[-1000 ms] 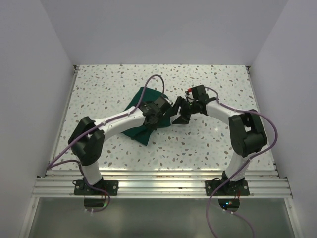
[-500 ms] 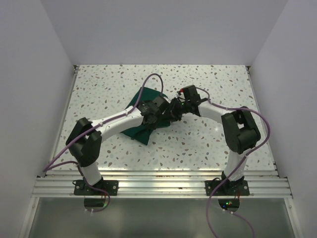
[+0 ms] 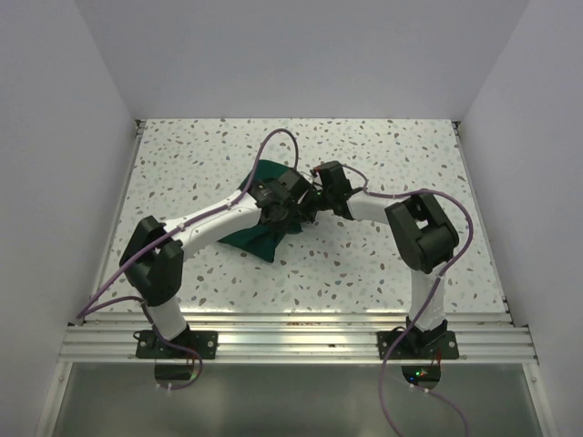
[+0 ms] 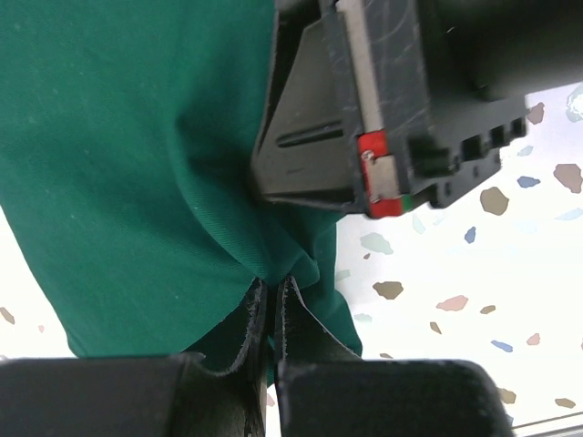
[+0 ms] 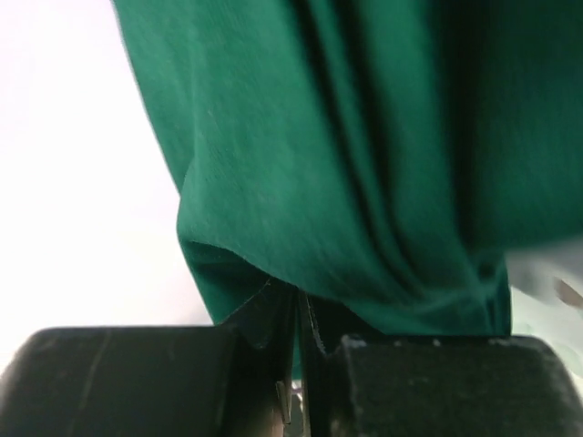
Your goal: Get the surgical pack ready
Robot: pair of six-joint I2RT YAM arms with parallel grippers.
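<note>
Right near the middle of the speckled table (image 3: 392,155), the two arms met over the surgical pack (image 3: 258,238), a big dark green cloth. It lay bunched up and wrinkled on the table, a little to the left of the middle, with a pointed corner sticking out toward the near edge. From above, much of it was hidden under the left arm. The left gripper (image 3: 293,213) was raised over the right side of the cloth. In the left wrist view its two black fingers (image 4: 244,328) were pressed almost together, and a thin fold of the green cloth was squeezed between their tips. The right gripper (image 3: 311,202) was just beside the left one, so close that from above I could not tell if they touched. In the left wrist view its black body with a small red part sat right over the cloth, close to the left fingers. In the right wrist view its own fingers (image 5: 266,320) had only a thin slit between them, and a bunch of the green cloth was pinched there. Long soft folds ran away from that pinch. I could not tell if the pinched parts were lifted off the table.
</note>
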